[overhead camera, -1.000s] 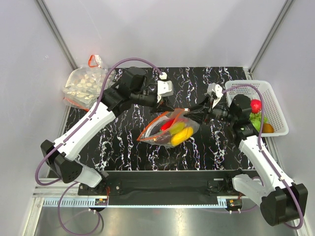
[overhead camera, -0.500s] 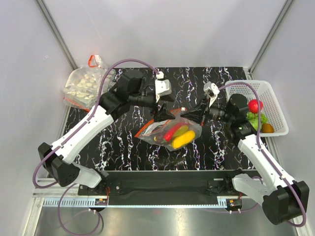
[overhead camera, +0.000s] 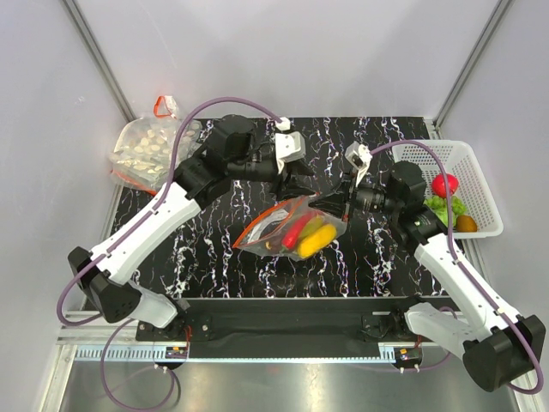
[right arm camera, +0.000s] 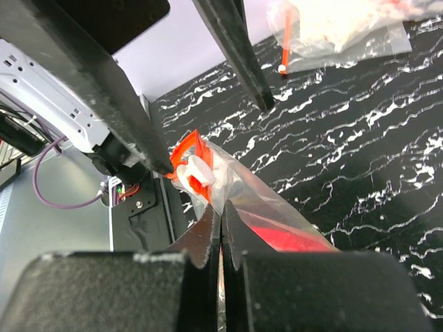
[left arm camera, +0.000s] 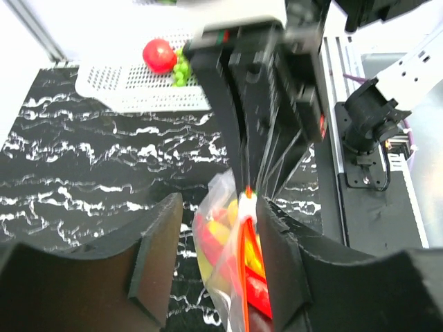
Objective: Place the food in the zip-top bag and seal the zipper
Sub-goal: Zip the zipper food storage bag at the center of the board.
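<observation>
Zip-top bag (overhead camera: 292,230) of clear crinkly plastic, food inside, hung between both grippers. Right gripper (right arm camera: 221,216) had advanced inward, clamped on its mouth; left gripper (left arm camera: 216,207) stood open astride the red-orange zipper (left arm camera: 243,277). Sealing appeared under way.

Clear zip-top bag (overhead camera: 296,230), red-orange zipper (overhead camera: 273,212), black white-veined table (overhead camera: 214,249), white basket (overhead camera: 429,145)

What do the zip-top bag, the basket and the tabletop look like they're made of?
The zip-top bag looks like thin clear plastic film: see-through, crinkled, glossy. The basket seems rigid white plastic, moulded as open mesh. The tabletop has a black marble pattern with white veins; real stone or printed laminate, I cannot tell.
</observation>
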Action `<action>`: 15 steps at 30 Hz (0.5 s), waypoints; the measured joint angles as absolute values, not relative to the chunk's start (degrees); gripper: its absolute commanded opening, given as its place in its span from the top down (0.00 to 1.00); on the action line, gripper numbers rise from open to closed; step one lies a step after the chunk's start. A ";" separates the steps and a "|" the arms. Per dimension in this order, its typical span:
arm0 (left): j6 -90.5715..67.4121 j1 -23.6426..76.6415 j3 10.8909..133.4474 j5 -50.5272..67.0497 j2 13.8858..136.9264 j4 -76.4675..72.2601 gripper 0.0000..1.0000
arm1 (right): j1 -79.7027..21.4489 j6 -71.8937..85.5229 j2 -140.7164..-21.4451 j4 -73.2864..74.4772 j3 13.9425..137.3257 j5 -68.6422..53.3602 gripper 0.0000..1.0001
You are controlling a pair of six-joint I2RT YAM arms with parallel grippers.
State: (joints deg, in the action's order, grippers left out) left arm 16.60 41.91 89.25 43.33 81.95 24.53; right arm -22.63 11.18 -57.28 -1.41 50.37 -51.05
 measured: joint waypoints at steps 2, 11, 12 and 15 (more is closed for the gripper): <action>16.71 42.57 90.74 43.22 83.13 24.88 0.52 | -22.87 10.74 -57.28 -0.32 50.46 -50.35 1.00; 17.87 44.29 92.33 41.76 85.78 27.90 0.50 | -23.27 9.87 -57.28 1.17 50.54 -48.47 1.00; 17.98 44.31 92.33 41.76 85.78 27.92 0.49 | -23.27 9.85 -57.25 1.37 50.54 -48.40 1.00; 17.98 44.29 92.33 41.76 85.78 27.94 0.49 | -23.27 9.63 -57.08 1.61 50.54 -47.48 1.00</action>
